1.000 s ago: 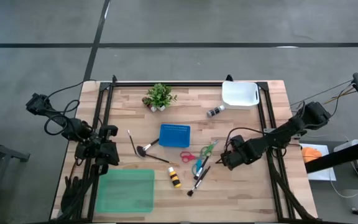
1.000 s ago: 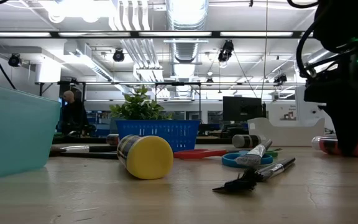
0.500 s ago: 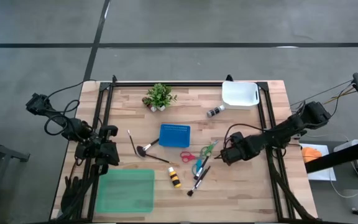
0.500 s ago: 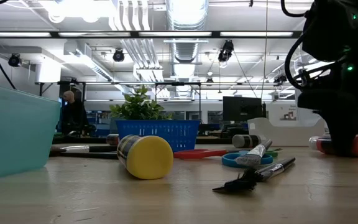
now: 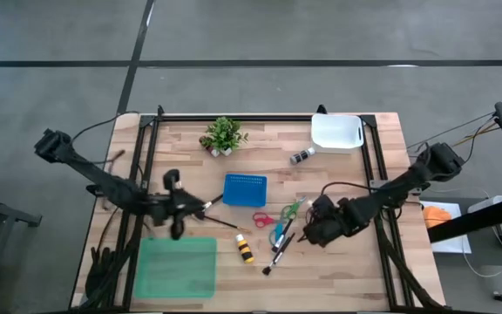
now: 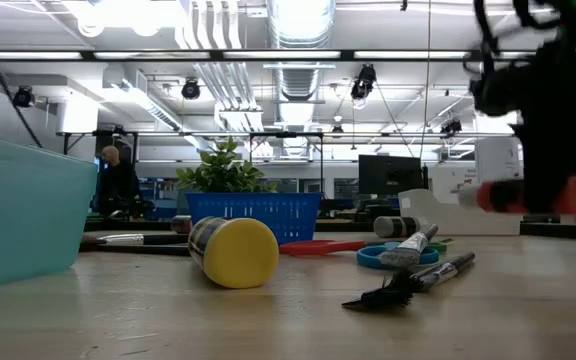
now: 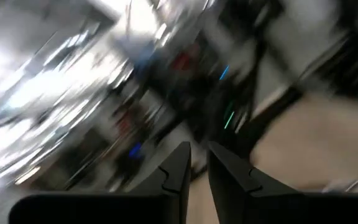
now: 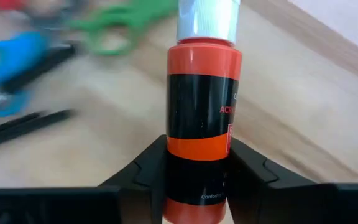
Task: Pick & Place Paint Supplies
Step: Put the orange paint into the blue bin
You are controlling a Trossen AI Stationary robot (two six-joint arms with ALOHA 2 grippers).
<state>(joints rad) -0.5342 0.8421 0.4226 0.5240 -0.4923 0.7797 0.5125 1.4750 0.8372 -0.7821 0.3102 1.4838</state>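
Observation:
An orange-red paint bottle point(image 8: 204, 93) with a white cap sits between the fingers of my right gripper point(image 8: 197, 165), right of the scissors point(image 5: 279, 222) at mid-table point(image 5: 316, 228). A yellow bottle point(image 5: 246, 249) and a brush point(image 5: 277, 253) lie flat near the front. Another brush point(image 5: 200, 209) lies beside the blue basket point(image 5: 245, 189). My left gripper point(image 5: 177, 205) hovers just left of that brush, shut and empty point(image 7: 199, 163). My right gripper pinches the bottle's body near its base end point(image 8: 197, 158) between its two fingers, one on each side. The fingers come steeply from above and lie across the bottle. The bottle point(image 6: 573, 196) hangs about level, lifted clear of the table.
A green tray point(image 5: 178, 267) stands at the near left. A white bin point(image 5: 336, 133) stands at the far right, with a small dark bottle point(image 5: 301, 156) before it. A potted plant point(image 5: 223, 135) stands at the far middle. Bare wood lies at the near right.
My right gripper has shut on the orange-red bottle and raised it off the table, drifting slightly toward the near edge. My left arm has swung toward the table's right, its gripper turning and coming close to the brush by the blue basket.

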